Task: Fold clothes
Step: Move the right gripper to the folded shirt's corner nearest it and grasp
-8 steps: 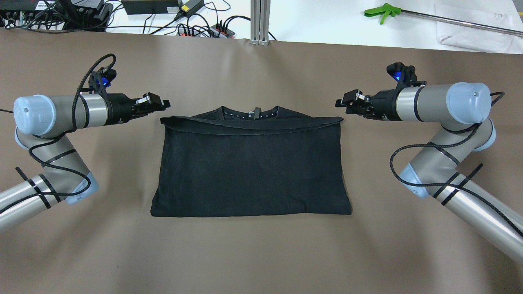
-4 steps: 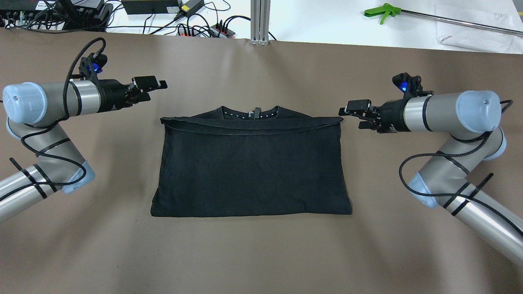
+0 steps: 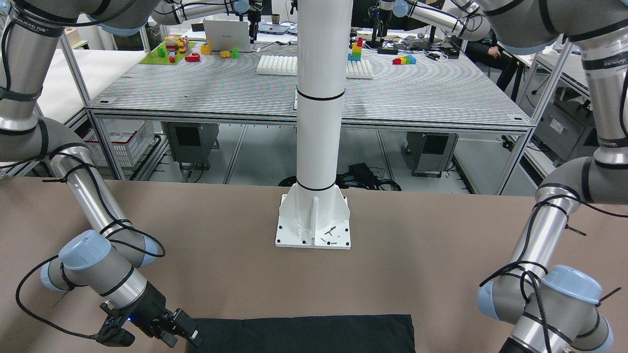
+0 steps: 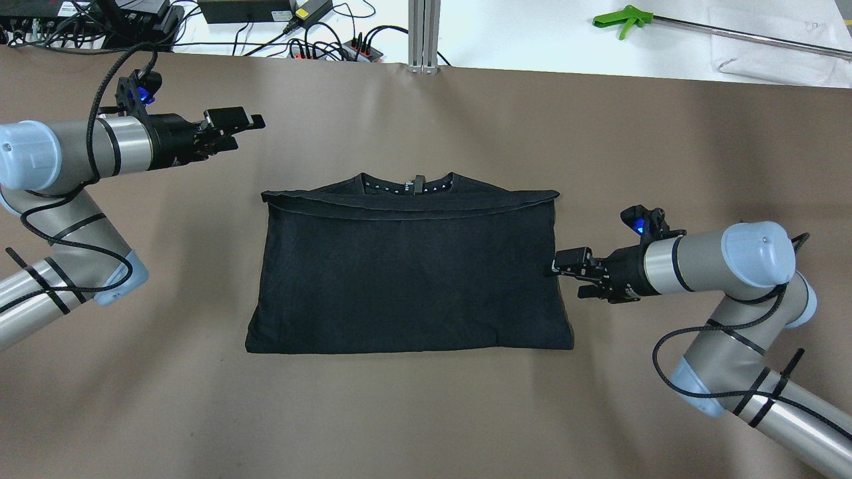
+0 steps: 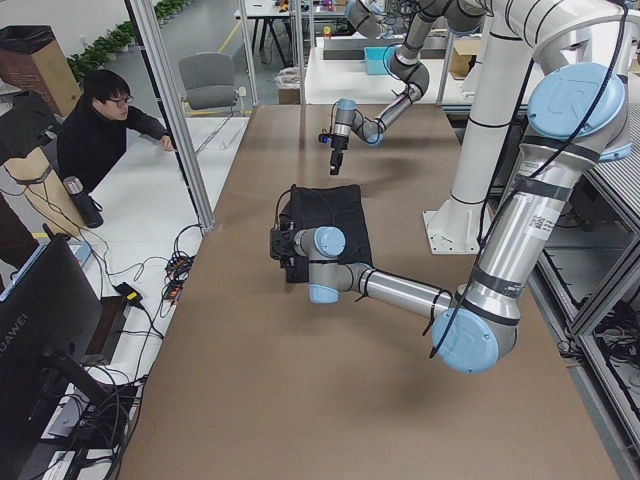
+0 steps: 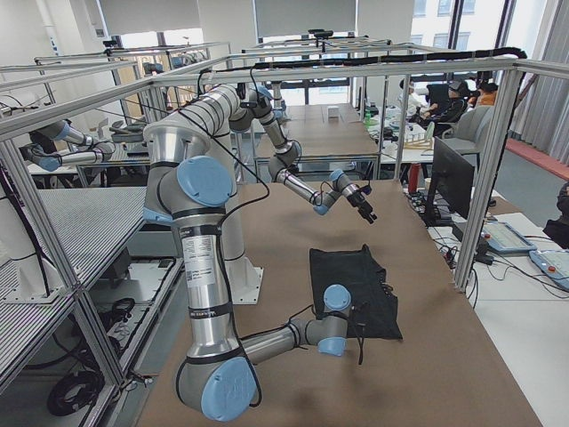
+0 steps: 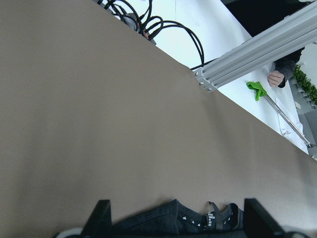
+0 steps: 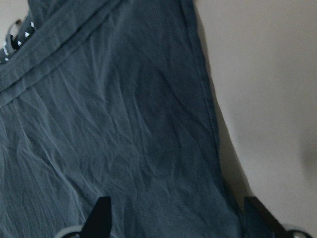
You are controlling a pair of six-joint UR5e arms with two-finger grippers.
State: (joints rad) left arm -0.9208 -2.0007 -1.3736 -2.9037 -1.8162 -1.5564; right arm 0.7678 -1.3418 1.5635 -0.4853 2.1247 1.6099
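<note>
The black garment (image 4: 406,273) lies flat on the brown table as a folded rectangle, with its collar (image 4: 409,185) showing at the far edge. It also shows in the front-facing view (image 3: 304,333) and the right wrist view (image 8: 124,129). My right gripper (image 4: 564,267) is open at the middle of the garment's right edge, and that hemmed edge runs between its fingers (image 8: 101,213). My left gripper (image 4: 247,121) is open and empty, beyond the garment's far left corner and apart from it. Its fingertips (image 7: 101,213) frame the collar (image 7: 208,218).
The white pillar's base (image 3: 314,220) stands on the robot's side of the table. Cables and power strips (image 4: 333,46) and a green-handled grabber tool (image 4: 622,20) lie on the white surface past the far edge. A person (image 5: 100,120) sits beside the table.
My right gripper has moved from the garment's far right corner toward me, along its right edge to the middle. My left gripper has moved further away and to the left. The garment has not moved.
</note>
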